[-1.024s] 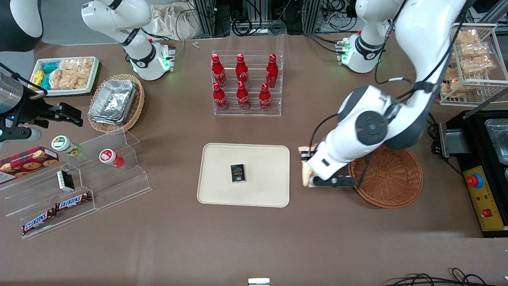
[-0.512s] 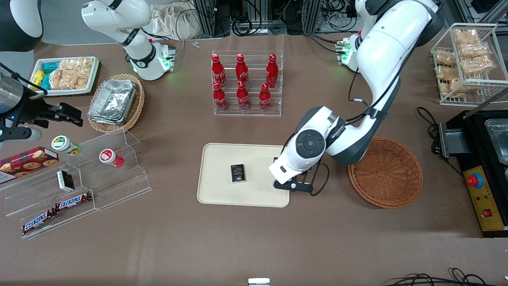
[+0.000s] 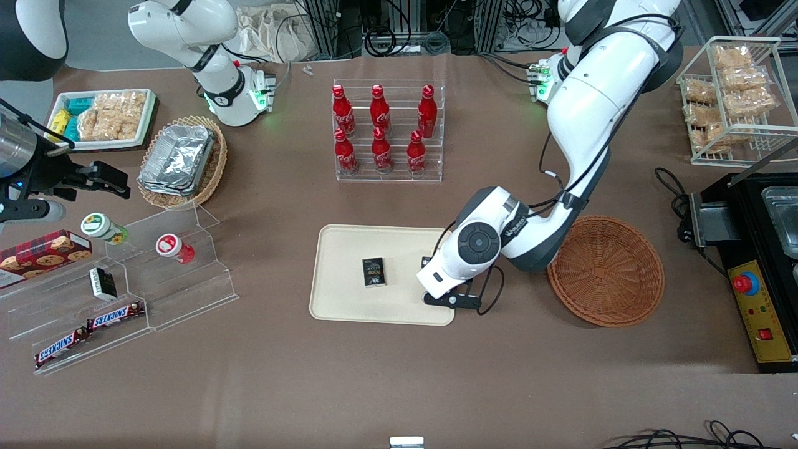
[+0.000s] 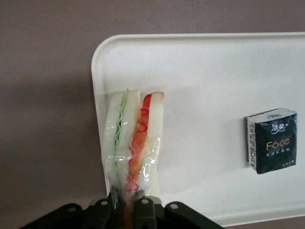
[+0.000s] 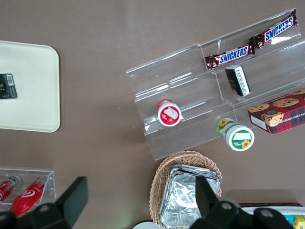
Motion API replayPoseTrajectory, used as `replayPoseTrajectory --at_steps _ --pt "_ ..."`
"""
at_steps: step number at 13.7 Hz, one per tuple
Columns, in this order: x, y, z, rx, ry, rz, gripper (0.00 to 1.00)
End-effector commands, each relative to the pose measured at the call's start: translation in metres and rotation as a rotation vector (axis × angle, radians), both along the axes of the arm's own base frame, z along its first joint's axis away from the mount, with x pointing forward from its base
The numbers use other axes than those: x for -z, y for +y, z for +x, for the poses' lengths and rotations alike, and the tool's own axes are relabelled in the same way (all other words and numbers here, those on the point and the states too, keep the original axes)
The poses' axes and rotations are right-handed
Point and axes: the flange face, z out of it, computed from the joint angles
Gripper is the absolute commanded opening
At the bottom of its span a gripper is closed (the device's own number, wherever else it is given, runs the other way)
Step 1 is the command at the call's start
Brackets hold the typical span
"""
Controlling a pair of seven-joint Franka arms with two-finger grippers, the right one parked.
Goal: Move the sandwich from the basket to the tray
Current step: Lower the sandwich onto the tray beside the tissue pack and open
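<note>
My left gripper (image 3: 439,284) is over the end of the cream-beige tray (image 3: 349,302) nearest the round reddish-brown basket (image 3: 608,271). In the left wrist view the gripper (image 4: 126,207) is shut on the wrapped sandwich (image 4: 133,138), a pale wedge with green, red and orange layers. The sandwich hangs over the tray (image 4: 214,86) close to its rim and a rounded corner. I cannot tell whether it touches the tray. In the front view the arm hides the sandwich. The basket holds nothing.
A small black pack (image 3: 374,272) lies in the tray's middle and shows in the left wrist view (image 4: 272,140). A clear rack of red bottles (image 3: 386,131) stands farther from the front camera. Clear snack shelves (image 3: 124,293) and a tan foil basket (image 3: 181,159) lie toward the parked arm's end.
My gripper has carried the sandwich from beside the basket's rim to over the tray's end. In the last half second it moved only slightly farther over the tray.
</note>
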Motion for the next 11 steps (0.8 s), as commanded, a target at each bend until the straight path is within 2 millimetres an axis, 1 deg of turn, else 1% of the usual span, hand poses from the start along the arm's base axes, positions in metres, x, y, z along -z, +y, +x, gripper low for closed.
replayPoseTrajectory --at_steps 1,3,5,6,7,9,11 --pt "0.003 -0.009 0.002 -0.014 -0.013 0.002 0.24" --pt "0.008 -0.009 0.002 -0.015 -0.004 0.002 0.30" --pt "0.013 -0.009 0.001 -0.016 0.003 0.004 0.30" --pt "0.015 -0.009 0.000 -0.016 0.007 0.005 0.38" --pt "0.015 -0.009 0.000 -0.016 0.008 0.004 0.57" --pt "0.016 -0.008 0.000 -0.019 0.011 0.004 0.76" --pt "0.015 -0.008 0.000 -0.031 0.013 0.007 0.99"
